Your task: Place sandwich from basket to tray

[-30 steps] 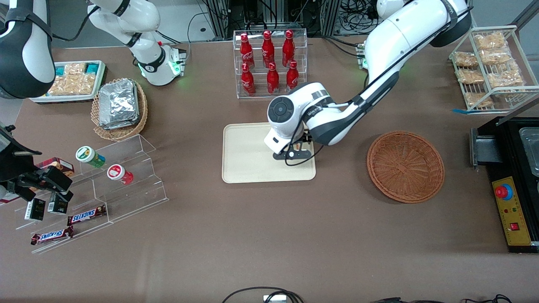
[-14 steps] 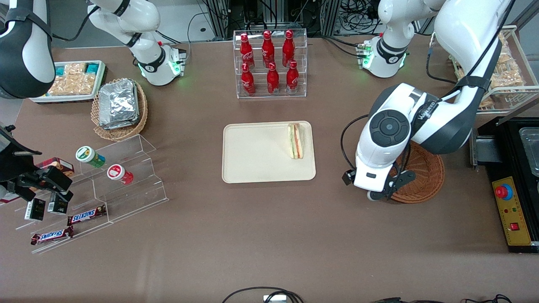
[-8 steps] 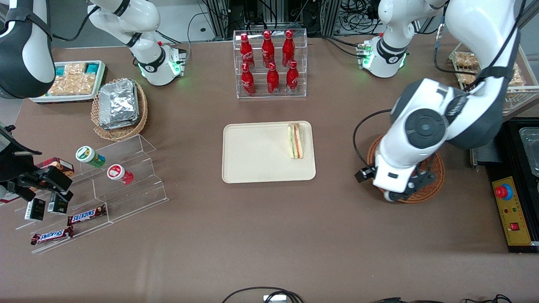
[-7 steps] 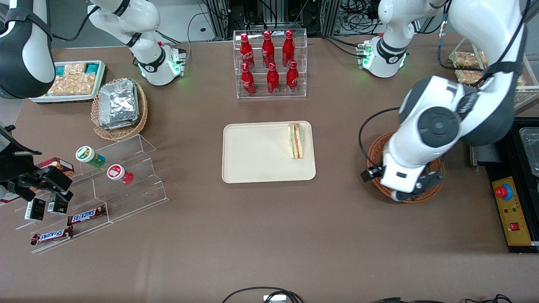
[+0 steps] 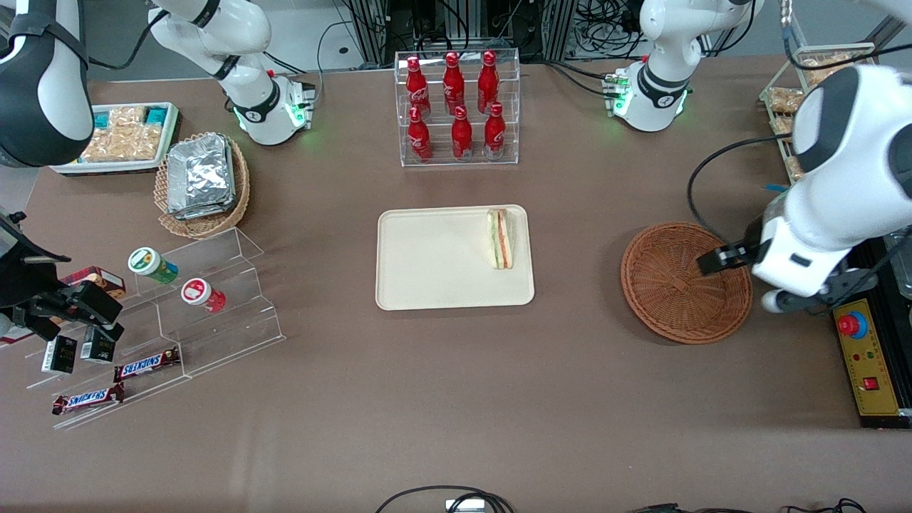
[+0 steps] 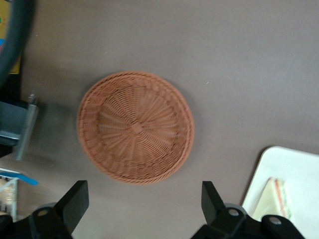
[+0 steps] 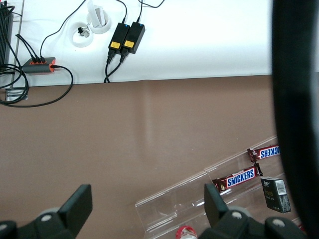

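Brown table [image 5: 456, 399]: sandwich [image 5: 499, 238] on tray [image 5: 427, 263].

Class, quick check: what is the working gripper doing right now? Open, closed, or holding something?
Gripper: open and empty, raised above the table beside the basket, toward the working arm's end; the sandwich lies on the tray.

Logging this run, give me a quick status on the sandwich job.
Gripper open, empty, raised above the table beside the basket. Sandwich lying on the tray, near one end. Basket empty. Nothing in the way.
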